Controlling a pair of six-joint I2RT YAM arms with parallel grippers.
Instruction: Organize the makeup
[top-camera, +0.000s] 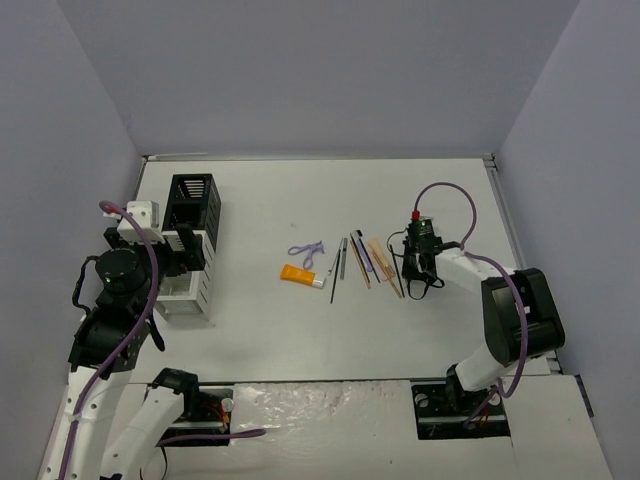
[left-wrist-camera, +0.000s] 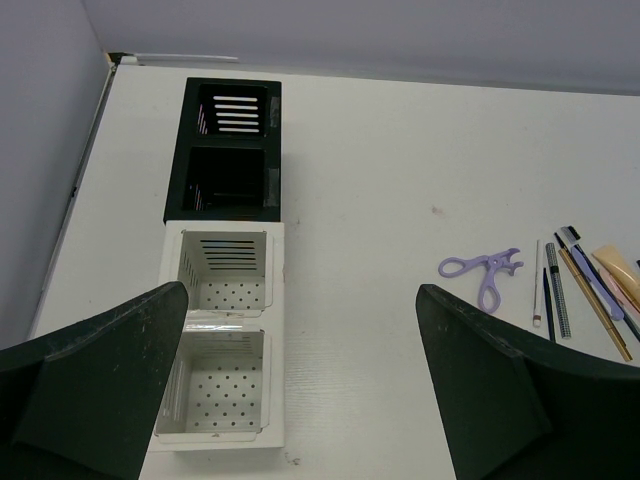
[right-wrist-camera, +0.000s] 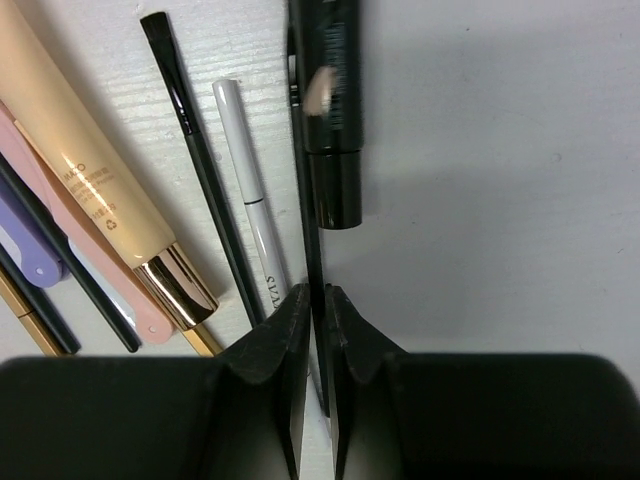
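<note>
three downward views, makeup (top-camera: 343, 258) shared

I can read only letters beginning "STY" along the white pen (right-wrist-camera: 250, 190), while the small print on the cream tube (right-wrist-camera: 85, 170) and the black tube (right-wrist-camera: 330, 100) is too blurred to read.

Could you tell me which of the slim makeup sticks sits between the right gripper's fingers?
The thin black stick beside the thick black tube: it alone is pinched by the right gripper; the white pencil and black brush lie to its left.
</note>
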